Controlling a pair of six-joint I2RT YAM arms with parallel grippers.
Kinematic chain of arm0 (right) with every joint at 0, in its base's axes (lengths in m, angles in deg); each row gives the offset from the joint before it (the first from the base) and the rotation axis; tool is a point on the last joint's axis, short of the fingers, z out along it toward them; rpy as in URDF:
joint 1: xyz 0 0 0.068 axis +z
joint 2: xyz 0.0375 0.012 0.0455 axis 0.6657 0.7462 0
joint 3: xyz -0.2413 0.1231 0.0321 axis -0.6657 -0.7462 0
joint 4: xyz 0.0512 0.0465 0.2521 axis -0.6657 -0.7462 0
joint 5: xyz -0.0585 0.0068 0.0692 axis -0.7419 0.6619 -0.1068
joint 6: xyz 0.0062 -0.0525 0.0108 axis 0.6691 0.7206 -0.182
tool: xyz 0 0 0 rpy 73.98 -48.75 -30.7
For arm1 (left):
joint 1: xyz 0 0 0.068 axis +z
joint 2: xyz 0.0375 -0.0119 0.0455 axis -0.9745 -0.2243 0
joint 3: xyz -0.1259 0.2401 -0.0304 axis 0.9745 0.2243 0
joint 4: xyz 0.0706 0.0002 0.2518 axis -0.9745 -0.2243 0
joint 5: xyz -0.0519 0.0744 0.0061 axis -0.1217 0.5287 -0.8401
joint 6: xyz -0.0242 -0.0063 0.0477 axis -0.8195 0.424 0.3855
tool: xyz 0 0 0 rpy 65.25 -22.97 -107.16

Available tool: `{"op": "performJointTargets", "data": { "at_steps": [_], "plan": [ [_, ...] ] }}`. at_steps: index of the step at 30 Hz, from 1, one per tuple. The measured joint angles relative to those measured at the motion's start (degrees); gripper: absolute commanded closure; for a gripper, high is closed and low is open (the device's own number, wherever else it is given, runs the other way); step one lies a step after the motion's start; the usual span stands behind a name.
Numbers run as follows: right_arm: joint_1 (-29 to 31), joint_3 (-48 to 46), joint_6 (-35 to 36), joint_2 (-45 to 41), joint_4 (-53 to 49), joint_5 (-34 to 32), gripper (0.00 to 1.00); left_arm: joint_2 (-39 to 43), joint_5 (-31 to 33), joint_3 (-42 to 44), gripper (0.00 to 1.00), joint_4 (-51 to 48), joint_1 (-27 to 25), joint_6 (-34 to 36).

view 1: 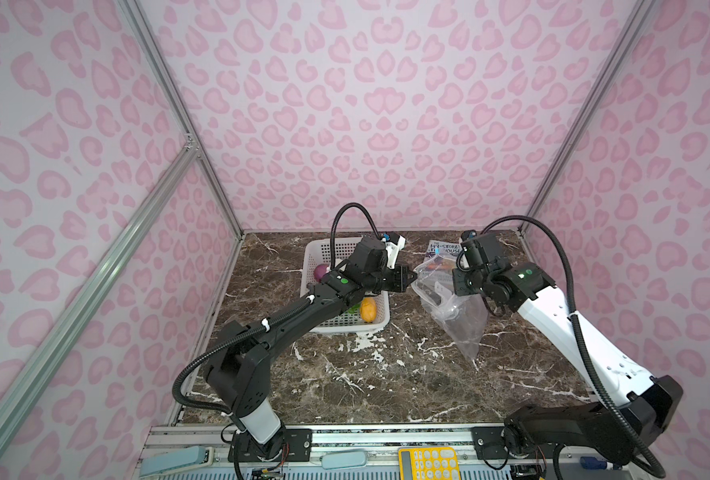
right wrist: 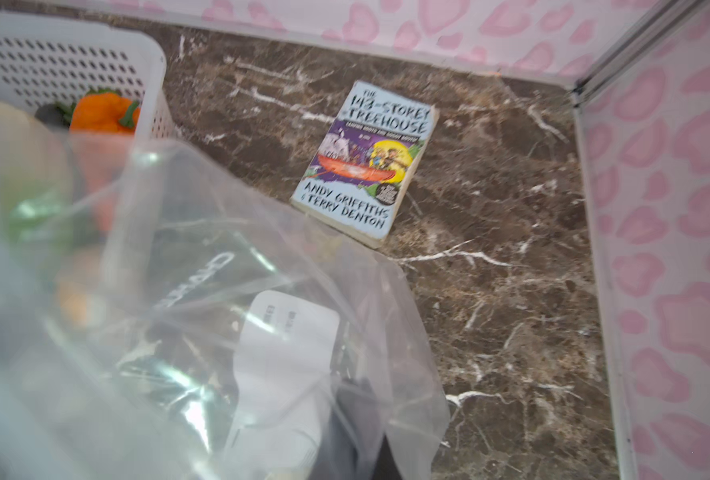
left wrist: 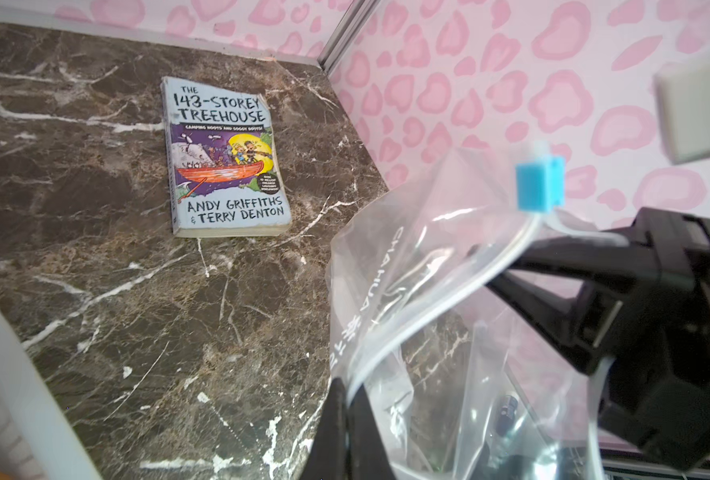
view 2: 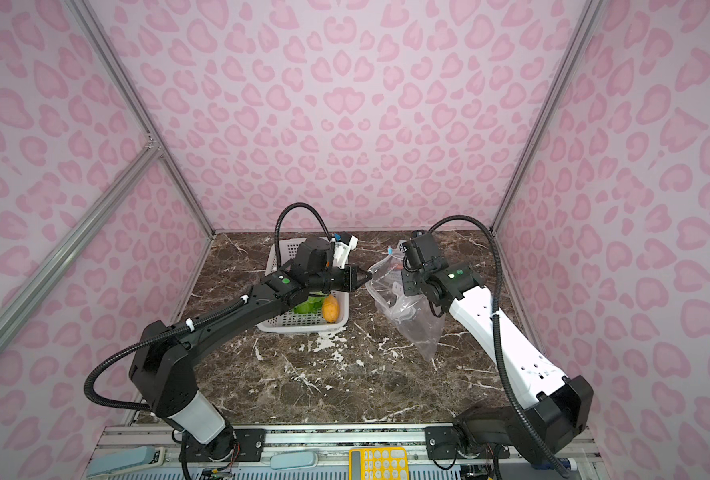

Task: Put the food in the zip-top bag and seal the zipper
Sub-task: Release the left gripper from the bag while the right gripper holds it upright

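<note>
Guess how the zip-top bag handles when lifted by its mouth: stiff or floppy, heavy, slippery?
Probably floppy: the zip-top bag sags and creases below the left gripper and right gripper pinching its mouth. Likely very light: thin, see-through film. Possibly slippery, being glossy; the zipper strip looks the firmest hold.

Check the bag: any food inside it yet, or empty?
Empty of food, it seems: the bag looks clear, and the potato and onion lie in the basket.

Book (left wrist: 225, 158): "THE 143-STOREY TREEHOUSE"
</note>
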Motion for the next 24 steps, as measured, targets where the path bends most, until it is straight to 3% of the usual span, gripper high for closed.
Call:
{"op": "performJointTargets", "data": {
  "at_steps": [2, 7, 12, 13, 16, 22, 24],
  "plan": [
    [0.0, -1.4, -0.9, 0.8, 0.9, 2.7, 0.77, -0.1, 0.5, 1.2, 0.97, -0.3, 0.0, -0.4],
    [0.0, -2.1, -1.4, 1.1, 2.9, 6.2, 0.44, 0.1, 1.7, 2.5, 0.97, -0.4, 0.0, -0.4],
    [0.1, -0.3, -2.3, 1.1, 2.9, 7.8, 0.38, 1.2, 1.9, 2.8, 0.97, -0.4, 0.0, -0.4],
    [0.3, 0.4, -2.3, 1.1, 2.8, 8.3, 0.39, 1.5, 1.8, 2.8, 0.97, -0.4, -0.1, -0.5],
    [1.2, 2.8, -2.3, 1.2, 2.7, 9.0, 0.54, 2.6, 1.7, 2.8, 0.97, -0.4, -0.4, -0.9],
    [4.1, 8.3, -2.6, 3.4, 0.2, 7.6, 1.00, 5.2, 2.1, 2.7, 0.97, -0.2, -1.0, -0.8],
    [4.5, 8.9, -2.6, 4.0, -1.0, 6.3, 1.00, 5.2, 2.7, 2.9, 0.97, -0.2, -1.0, -0.5]
  ]
}}
